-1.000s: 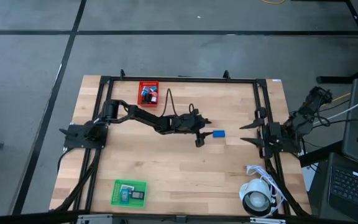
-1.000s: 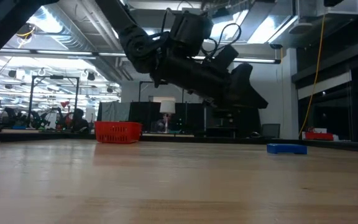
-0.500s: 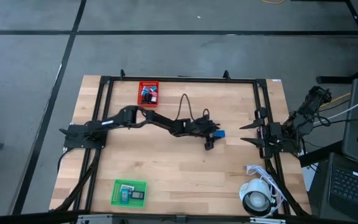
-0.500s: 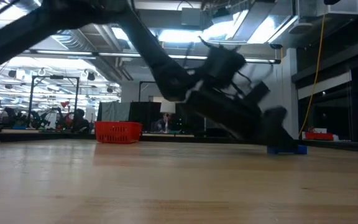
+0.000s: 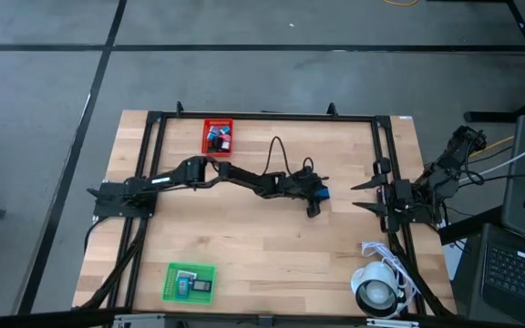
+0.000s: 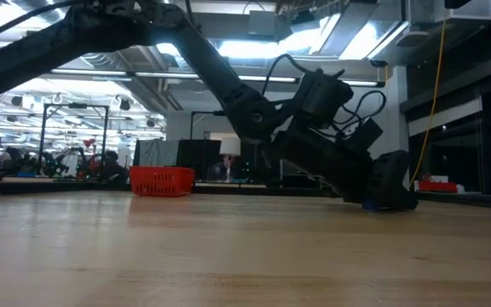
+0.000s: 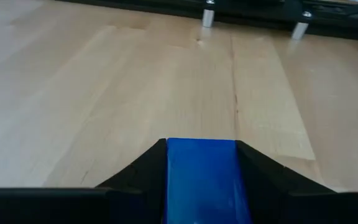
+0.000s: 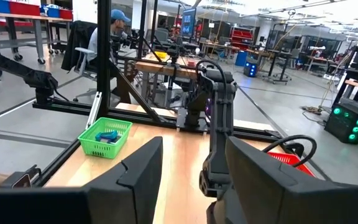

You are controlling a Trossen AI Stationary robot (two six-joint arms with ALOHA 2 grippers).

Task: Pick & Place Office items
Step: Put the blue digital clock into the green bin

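A flat blue block (image 7: 201,186), one of the office items, lies on the wooden table right of centre; a bit of it shows in the high view (image 5: 324,192) and in the low view (image 6: 370,205). My left gripper (image 5: 319,195) is stretched out over it, low on the table, and is shut on it. My right gripper (image 5: 358,196) waits open at the table's right edge. More small items lie in the red bin (image 5: 217,137) and in the green bin (image 5: 191,282). My left gripper (image 7: 201,144) pinches the blue block between its two fingers, one on each long side (image 7: 173,177). The fingers slant down from the table's left and lie along the block. The block lies flat on the table.
The red mesh bin stands at the far edge, left of centre, and the green mesh bin at the near left. A large white roll with cable (image 5: 375,293) lies at the near right corner. Black frame rails (image 5: 381,155) run along the table's sides. People sit in the room beyond.
My left gripper has reached toward the table's right edge and come down from well above the table onto the blue block, which has kept its place. My right arm has kept still.
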